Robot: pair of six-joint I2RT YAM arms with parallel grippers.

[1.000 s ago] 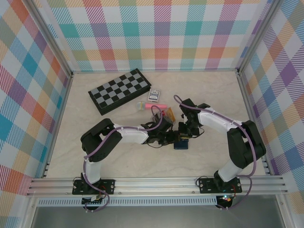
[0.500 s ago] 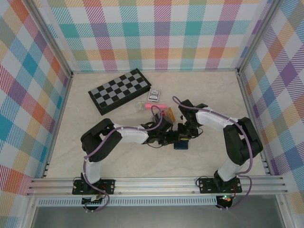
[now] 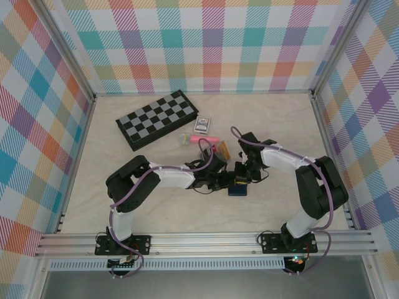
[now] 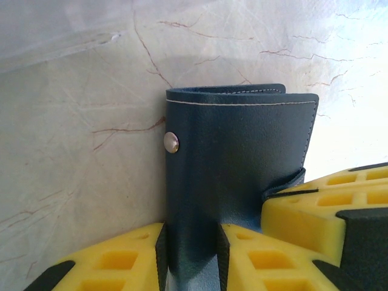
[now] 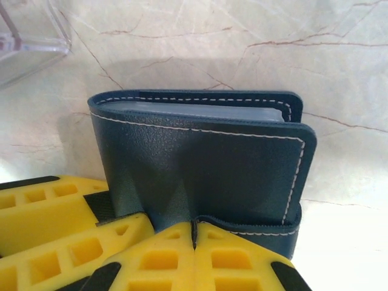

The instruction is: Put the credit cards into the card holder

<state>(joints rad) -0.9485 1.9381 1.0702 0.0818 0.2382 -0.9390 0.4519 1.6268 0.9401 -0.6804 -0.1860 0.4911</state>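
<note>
Our left wrist view shows the left gripper (image 4: 191, 245) clamped on the wallet (image 4: 242, 151). The right wrist view adds the right gripper (image 5: 194, 239) pinched tight on its strap (image 5: 260, 227). From above, the wallet sits mid-table (image 3: 156, 212).

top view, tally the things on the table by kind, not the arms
chessboard: 1
pack of playing cards: 1
pink item: 1
orange card: 1
navy card holder: 1
total: 5, though the arms may hide more
</note>
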